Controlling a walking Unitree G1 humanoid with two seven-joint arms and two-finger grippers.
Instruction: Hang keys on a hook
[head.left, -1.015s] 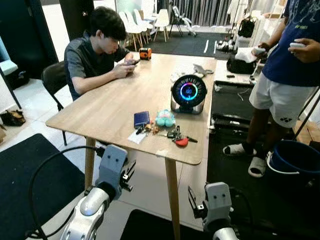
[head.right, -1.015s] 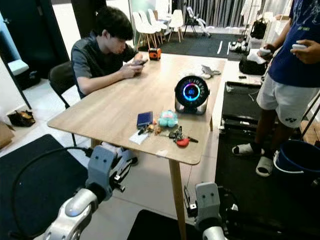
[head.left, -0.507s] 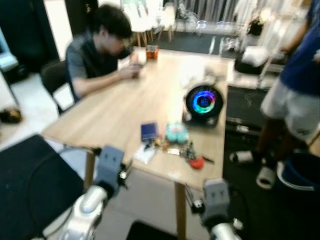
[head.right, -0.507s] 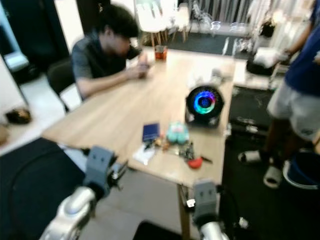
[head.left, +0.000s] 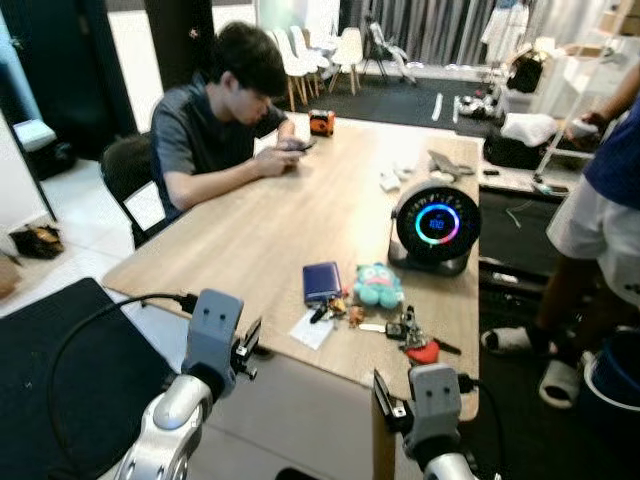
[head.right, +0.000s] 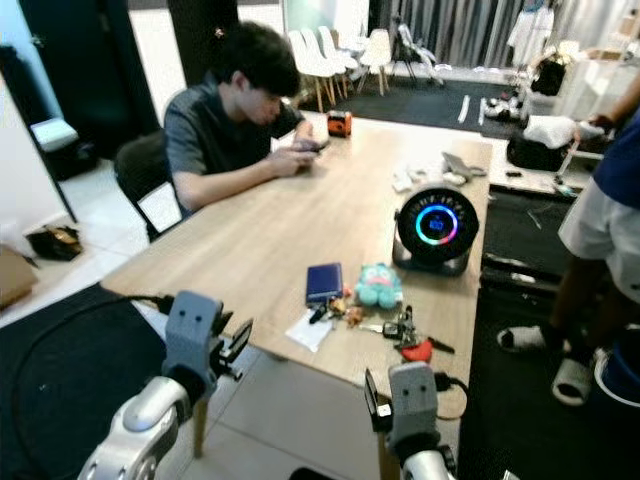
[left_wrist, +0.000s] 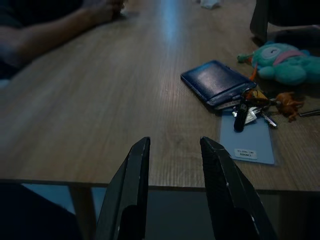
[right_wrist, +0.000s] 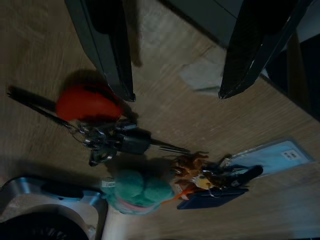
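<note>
Your target, the bunch of metal keys with a red oval tag (head.left: 410, 338), lies flat near the front edge of the light wooden table (head.left: 270, 240), toward its right corner. Just to its left sit a teal plush toy (head.left: 377, 285), a second small bunch of keys with an orange charm (head.left: 335, 310), a dark blue wallet (head.left: 322, 281) and a pale blue card (head.left: 312, 328). Behind them stands a round black fan with a glowing ring (head.left: 435, 225).

Your right gripper (right_wrist: 172, 55) hangs above the table edge with its two black fingers spread wide. In its wrist view the red tag (right_wrist: 90, 102) lies just beside the tip of one finger (right_wrist: 107, 47), and the key bunch sits a little beyond both tips, not between them and not touched.

Your left gripper (left_wrist: 172, 165) is held low at the front edge of the table, its fingers narrowly parted and holding nothing; the wallet and card lie ahead of it, well apart from the tips.

A seated person in a dark shirt (head.left: 215, 125) leans on the far left side of the table, and another person in white shorts (head.left: 600, 220) stands to the right.
</note>
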